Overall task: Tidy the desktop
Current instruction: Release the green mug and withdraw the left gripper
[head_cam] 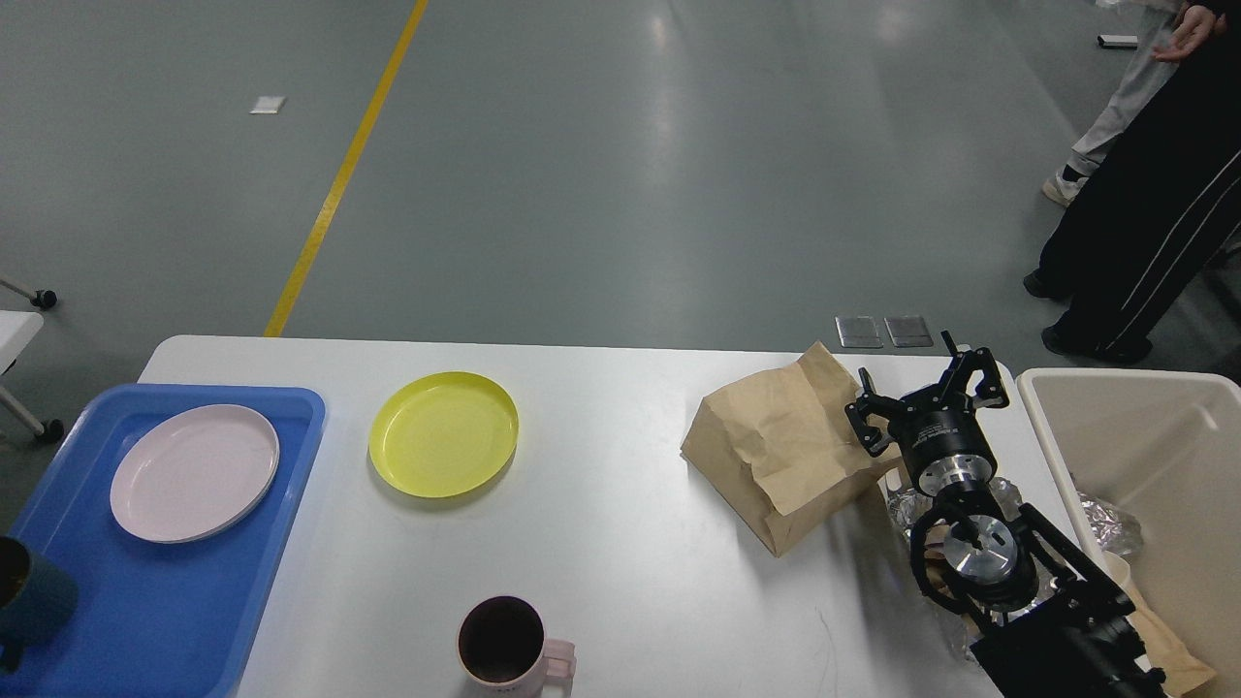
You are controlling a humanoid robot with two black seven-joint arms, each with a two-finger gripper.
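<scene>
Two dishes, a mug and a crumpled brown paper bag (790, 446) lie on the white desktop (620, 572), which fills the near half of the view. The bag rests toward the far right of it, short of the far-right corner and well short of the near edge. It sits just left of the right gripper (926, 388) and seems to touch or pass under it; contact cannot be settled from here. The beige bin (1144, 456) stands just right of the desktop, already holding some foil and paper.

Only the right arm shows, rising from the near right corner with its wrist pointing away and slightly left. Its fingers are spread apart and grip nothing. More crumpled foil (906, 509) lies beneath the wrist. The left gripper is out of view.

The right arm is plainly the nearer one to the bag, but it is likely to stay still next, leaving the bag where it is.

The yellow plate (444, 433) lies left of centre, beside the blue tray (165, 601) holding a pink plate (194, 472); the pink mug (504, 645) stands at the near edge.
</scene>
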